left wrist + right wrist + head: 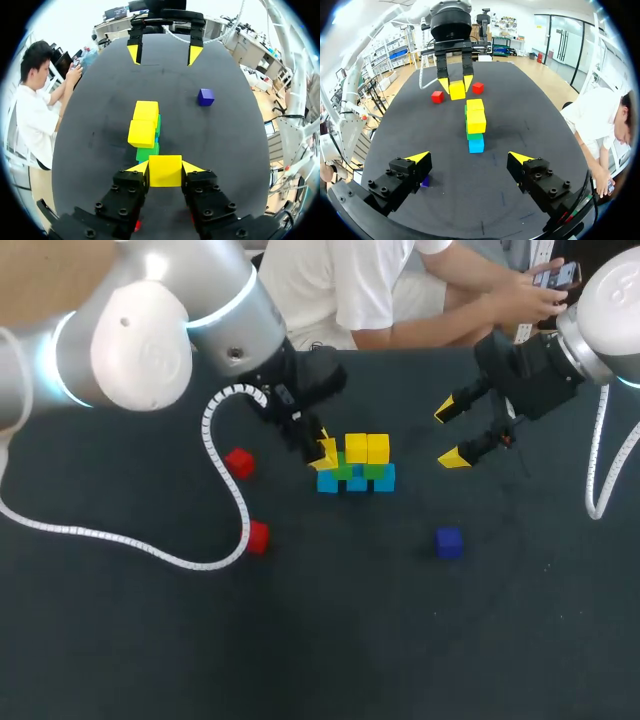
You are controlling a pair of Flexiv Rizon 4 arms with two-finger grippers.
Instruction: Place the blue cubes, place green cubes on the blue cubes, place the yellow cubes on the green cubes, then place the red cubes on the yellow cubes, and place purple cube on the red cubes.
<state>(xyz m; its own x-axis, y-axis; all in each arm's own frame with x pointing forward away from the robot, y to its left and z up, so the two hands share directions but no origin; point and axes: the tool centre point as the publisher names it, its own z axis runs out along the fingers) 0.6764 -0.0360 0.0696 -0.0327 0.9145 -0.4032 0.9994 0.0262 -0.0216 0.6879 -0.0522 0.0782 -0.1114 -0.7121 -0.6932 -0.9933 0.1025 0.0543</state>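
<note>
Purple cube [449, 542]: loose, nearer than the stack [357, 465].
Red cubes [258, 537]: two loose beside the stack, unplaced.
Stack: blue and green layers done, two yellows on.
Left gripper [325, 452]: clamped on the third yellow cube [165, 170], at the stack's end.
Right gripper [448, 432]: wide open, empty, beside the stack.

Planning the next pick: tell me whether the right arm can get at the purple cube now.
Probably yes. The purple cube sits alone on bare table, apart from the stack, and the right arm's fingers hang open and empty not far from it.
</note>
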